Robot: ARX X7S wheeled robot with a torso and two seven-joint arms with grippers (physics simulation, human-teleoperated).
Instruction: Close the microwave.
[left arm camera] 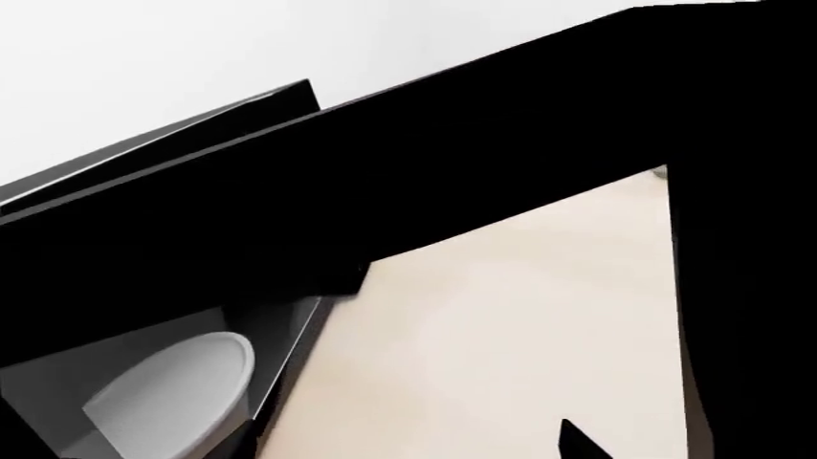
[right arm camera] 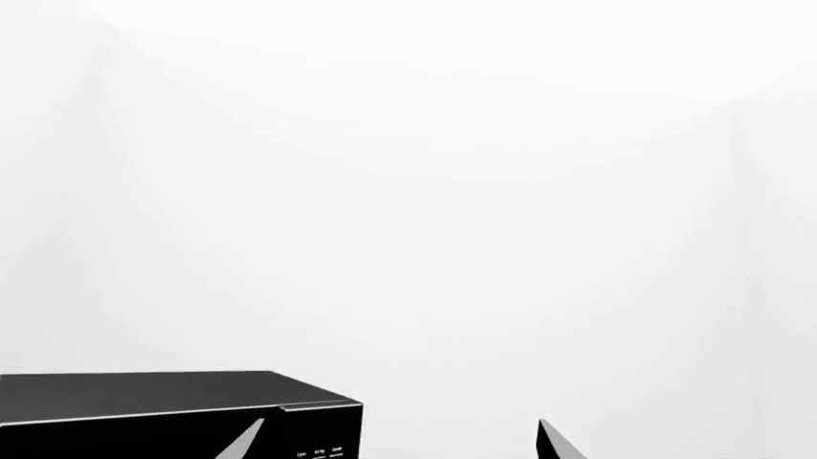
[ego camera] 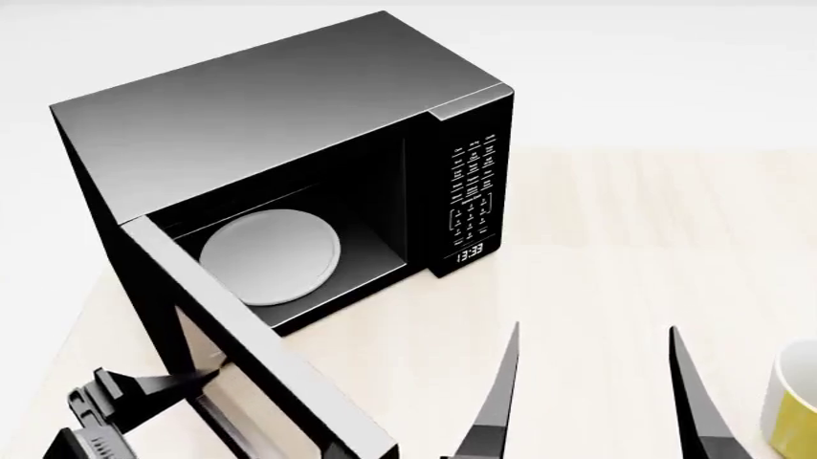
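The glossy black microwave (ego camera: pixel 255 105) stands on the pale table with its door (ego camera: pixel 249 330) swung wide open towards me. The white turntable plate (ego camera: pixel 268 258) shows inside, and the keypad (ego camera: pixel 473 186) is at the right. My left gripper (ego camera: pixel 141 402) is low at the left, on the outer side of the open door, one finger reaching towards it. The left wrist view looks through the door frame (left arm camera: pixel 511 124) at the table and the plate (left arm camera: pixel 179 392); one fingertip (left arm camera: pixel 581 445) shows wide of centre, so the gripper looks open. My right gripper (ego camera: pixel 594 330) is open and empty in front of the microwave, whose top also shows in the right wrist view (right arm camera: pixel 141 411).
A yellow mug (ego camera: pixel 794 402) stands at the right edge, just right of my right gripper. The pale wooden table (ego camera: pixel 638 239) stretches to the right of the microwave. A white wall is behind.
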